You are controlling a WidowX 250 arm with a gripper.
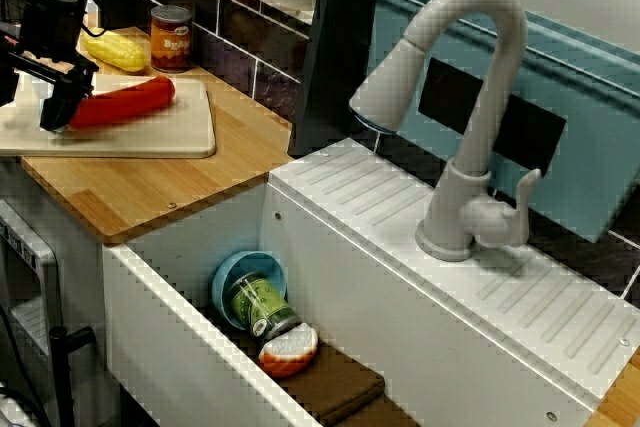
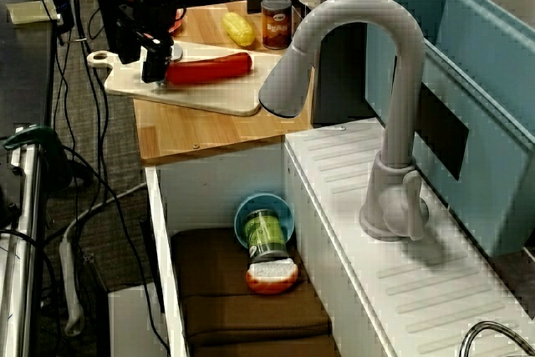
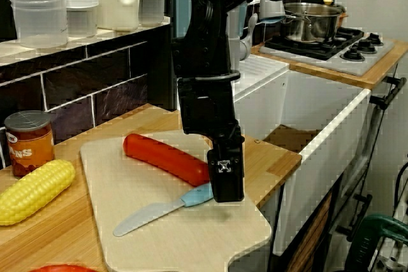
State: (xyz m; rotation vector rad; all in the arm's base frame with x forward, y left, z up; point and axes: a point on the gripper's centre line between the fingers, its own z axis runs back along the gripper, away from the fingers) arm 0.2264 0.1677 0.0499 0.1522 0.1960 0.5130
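The fingers (image 3: 226, 176), grip state indeterminable, stand at one end of the red sausage (image 3: 162, 156), whose long axis extends from them along the cutting board (image 3: 191, 240).

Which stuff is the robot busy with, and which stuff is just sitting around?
Busy with: tool, down by the knife handle; red sausage next to it; cutting board under both.
Just sitting: corn, can, faucet, bowl and jar in the sink.
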